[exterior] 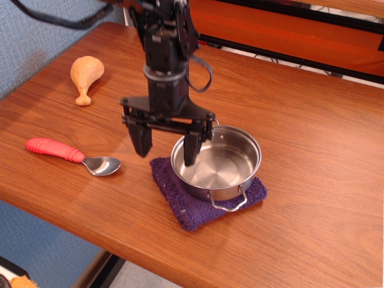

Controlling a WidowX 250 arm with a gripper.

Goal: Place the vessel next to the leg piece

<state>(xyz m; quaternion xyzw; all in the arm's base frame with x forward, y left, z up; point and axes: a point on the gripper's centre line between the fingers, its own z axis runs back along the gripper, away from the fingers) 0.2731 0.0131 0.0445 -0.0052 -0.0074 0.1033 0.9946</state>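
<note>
fingers [143, 139] spread wide, my gripper [166, 147] straddling the vessel [217, 162] rim at its 9 o'clock; my arm partly hides its far handle. leg piece [84, 76] lies well apart.

single high oblique view, table [312, 150] near

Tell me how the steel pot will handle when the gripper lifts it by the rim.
The vessel looks thin-walled and shallow, so probably light and rigid. Its polished rim may be slippery between the open gripper fingers. Gripped at one side, it could tilt. The purple cloth beneath might drag slightly.
</note>
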